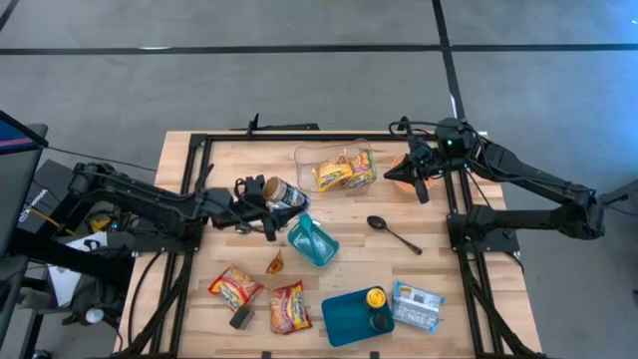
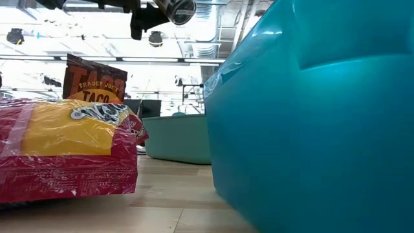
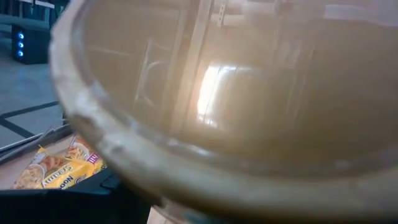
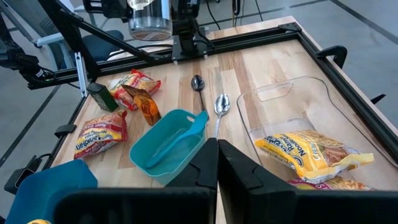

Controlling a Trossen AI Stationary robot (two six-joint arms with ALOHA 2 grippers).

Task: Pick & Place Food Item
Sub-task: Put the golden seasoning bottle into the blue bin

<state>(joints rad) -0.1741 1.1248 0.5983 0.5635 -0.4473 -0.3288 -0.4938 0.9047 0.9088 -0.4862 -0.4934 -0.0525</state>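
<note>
Glass jar with pale brown contents lies sideways in the left pincer, whose fingers clamp wide around it above the counter, its long axis pointing past the clear tub of noodle packets. Just below sits a teal scoop. Over the counter's far right edge, the right pincer is pressed together.

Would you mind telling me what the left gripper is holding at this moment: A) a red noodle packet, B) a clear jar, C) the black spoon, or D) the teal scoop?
B: in the high view the left gripper is closed around a clear jar lifted beside the teal scoop, while the black spoon lies untouched on the table.
</note>
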